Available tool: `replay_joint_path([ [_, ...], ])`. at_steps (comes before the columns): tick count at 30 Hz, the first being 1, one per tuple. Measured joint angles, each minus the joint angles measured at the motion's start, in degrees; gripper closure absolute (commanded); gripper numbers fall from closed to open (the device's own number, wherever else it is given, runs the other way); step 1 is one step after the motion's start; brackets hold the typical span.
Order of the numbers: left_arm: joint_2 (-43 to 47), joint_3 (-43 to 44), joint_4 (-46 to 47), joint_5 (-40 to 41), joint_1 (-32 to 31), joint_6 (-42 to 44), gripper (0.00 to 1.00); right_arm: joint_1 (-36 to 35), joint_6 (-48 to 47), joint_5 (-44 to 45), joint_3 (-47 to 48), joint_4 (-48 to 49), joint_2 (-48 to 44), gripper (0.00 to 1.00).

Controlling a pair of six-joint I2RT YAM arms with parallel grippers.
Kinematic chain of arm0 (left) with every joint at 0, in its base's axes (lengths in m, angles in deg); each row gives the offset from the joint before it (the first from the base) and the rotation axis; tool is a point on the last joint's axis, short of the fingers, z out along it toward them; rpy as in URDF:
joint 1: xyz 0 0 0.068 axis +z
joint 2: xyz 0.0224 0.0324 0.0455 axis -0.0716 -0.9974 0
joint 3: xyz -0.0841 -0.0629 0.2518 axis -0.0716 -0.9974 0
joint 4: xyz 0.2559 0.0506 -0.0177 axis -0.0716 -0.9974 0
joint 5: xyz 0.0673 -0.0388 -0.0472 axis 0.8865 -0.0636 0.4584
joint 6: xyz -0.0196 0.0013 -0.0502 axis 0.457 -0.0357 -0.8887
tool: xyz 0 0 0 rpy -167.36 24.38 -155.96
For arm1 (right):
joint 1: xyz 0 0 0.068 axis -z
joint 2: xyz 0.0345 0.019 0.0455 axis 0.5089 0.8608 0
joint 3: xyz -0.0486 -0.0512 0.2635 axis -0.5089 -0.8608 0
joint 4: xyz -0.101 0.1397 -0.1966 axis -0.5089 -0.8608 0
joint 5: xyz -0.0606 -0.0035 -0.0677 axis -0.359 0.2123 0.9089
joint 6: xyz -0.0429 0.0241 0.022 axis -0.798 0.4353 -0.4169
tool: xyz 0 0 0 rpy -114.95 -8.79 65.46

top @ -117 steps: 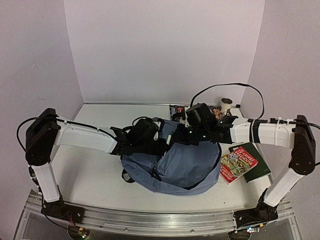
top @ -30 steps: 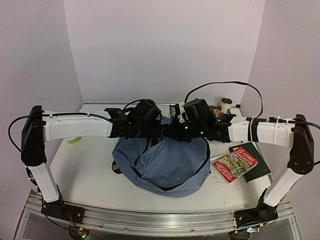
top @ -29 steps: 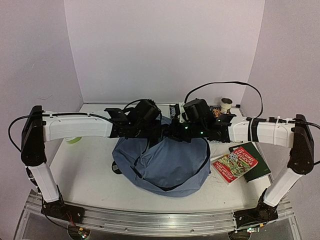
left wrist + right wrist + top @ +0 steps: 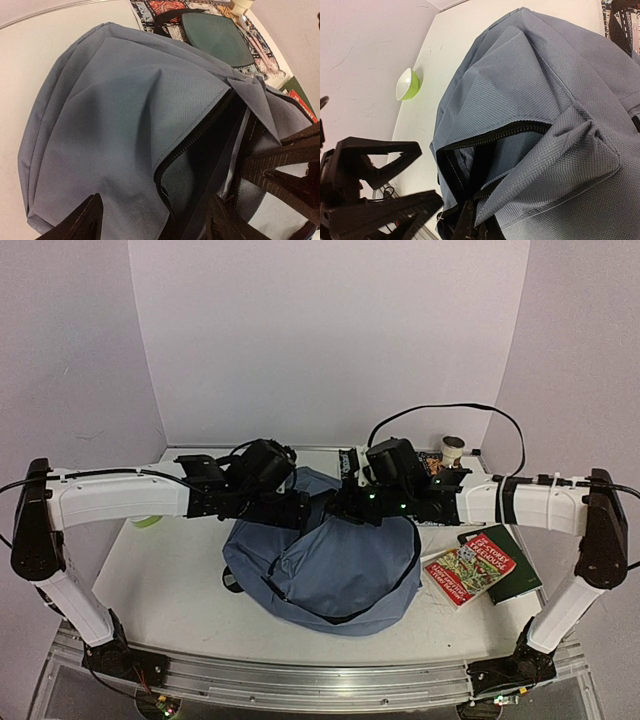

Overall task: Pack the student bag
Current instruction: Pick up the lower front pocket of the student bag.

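The student bag [image 4: 335, 565], a big slate-blue backpack, lies mid-table with its main zipper mouth [image 4: 200, 145] gaping open. My left gripper [image 4: 297, 510] hangs open just above the bag's left upper side, its fingertips [image 4: 92, 215] straddling the zipper edge and holding nothing. My right gripper [image 4: 342, 508] is shut on a raised fold of the bag's fabric beside the zipper [image 4: 490, 137], and keeps that lip lifted. In the right wrist view the student bag [image 4: 545, 90] fills the frame, with the right gripper [image 4: 477, 222] at the bottom. The bag's inside is dark.
Behind the bag a dark teal pouch [image 4: 215, 32] lies on a patterned mat [image 4: 352, 460]. At the right are a red book [image 4: 468, 568] and a green book [image 4: 518, 570]. A green bowl [image 4: 407, 83] sits at the left and a small cup [image 4: 453, 448] at the back right.
My left gripper has opened, let go of the bag and drawn back to the left. The right gripper has kept its hold on the fabric.
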Motion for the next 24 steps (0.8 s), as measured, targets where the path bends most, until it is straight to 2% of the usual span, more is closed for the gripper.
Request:
replay_joint_path([
  [2,-0.8,0.0,-0.2,-0.6,0.0,0.6,0.31,0.0,0.0,0.0,0.1,0.0,0.1,1.00],
  [4,-1.9,0.0,-0.3,-0.7,0.0,0.9,0.37,0.0,0.0,0.0,0.3,0.0,0.3,1.00],
  [11,-7.5,1.5,-1.3,-0.2,0.0,2.4,0.90,0.0,0.0,-0.6,0.7,0.0,1.0,1.00],
  [13,-7.5,1.8,-1.8,0.5,0.0,2.9,0.98,0.0,-0.1,-1.2,1.1,0.0,1.2,1.00],
  [18,-4.5,2.0,-4.4,2.6,0.6,3.8,1.00,0.0,-0.3,-3.0,3.1,0.1,3.0,0.97],
  [24,2.0,1.9,-10.8,3.4,4.3,4.2,1.00,-0.3,-0.5,-6.1,7.2,1.9,6.5,0.91],
])
